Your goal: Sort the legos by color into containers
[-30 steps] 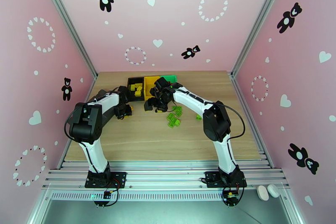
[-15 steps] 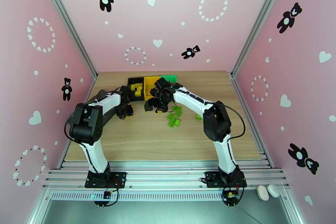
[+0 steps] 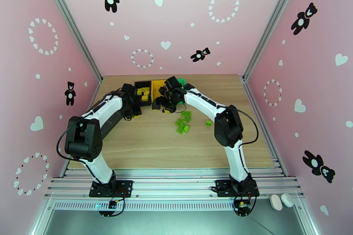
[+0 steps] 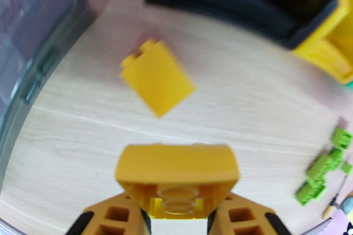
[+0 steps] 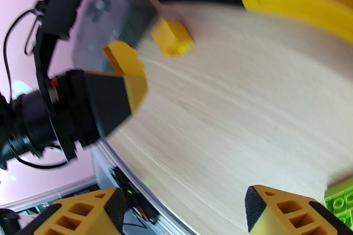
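My left gripper is shut on a yellow lego, held just above the wood. From above, the left gripper sits just in front of the black container, which holds yellow legos. Another yellow lego lies loose on the table ahead of it. The yellow container and green container stand in the same row. My right gripper hovers open, nothing between its fingers, near the yellow container. Several green legos lie in a cluster to the right.
A dark grey tray borders the table on the left. A lone green lego lies right of the cluster. The two grippers are close together in front of the containers.
The left arm has stretched forward, carrying the yellow lego up toward the black container. The right gripper has shifted back slightly toward the containers, still open.
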